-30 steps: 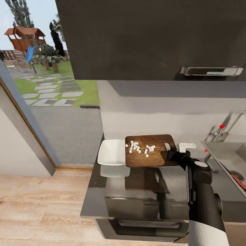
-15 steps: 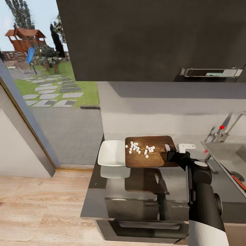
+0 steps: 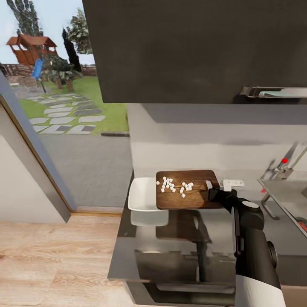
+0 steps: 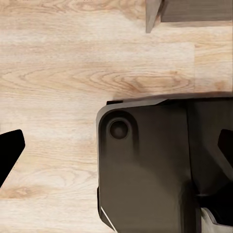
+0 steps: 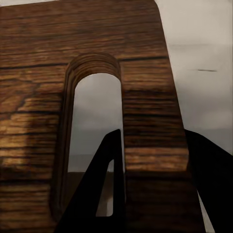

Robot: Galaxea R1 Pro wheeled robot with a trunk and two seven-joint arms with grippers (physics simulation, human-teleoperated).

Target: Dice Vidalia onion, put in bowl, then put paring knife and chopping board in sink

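— At the countertop's (image 3: 170, 238) left end, what sits there?

— A shallow white bowl (image 3: 143, 194), squarish with rounded corners, holding nothing that I can see. Its right rim is overlapped by the chopping board (image 3: 187, 189), a brown wooden rectangle with clear grain and rounded corners, which appears raised above the grey worktop: its reflection lies on the surface below it.

— And the onion?

— Small white diced pieces (image 3: 172, 184) lie scattered on the board's left half, none in the bowl.

— What is the right gripper (image 3: 218, 192) doing?

— It is clamped on the board's right end. From the right wrist camera one dark finger (image 5: 104, 189) passes through the oblong handle slot while the other lies outside the board's edge, with the wooden strip (image 5: 153, 145) pinched between them.

— The left gripper (image 4: 116, 150)?

— Its dark fingertips sit far apart at either side of the left wrist picture, grasping nothing, over the pale wood floor (image 4: 58, 73) and a dark part of the robot.

— Further right?

— The sink (image 3: 285, 196) is cut off at the frame edge; its faucet with a red knob (image 3: 284, 160) shows partly. A red sliver (image 3: 302, 225) at the far edge is too small to identify.
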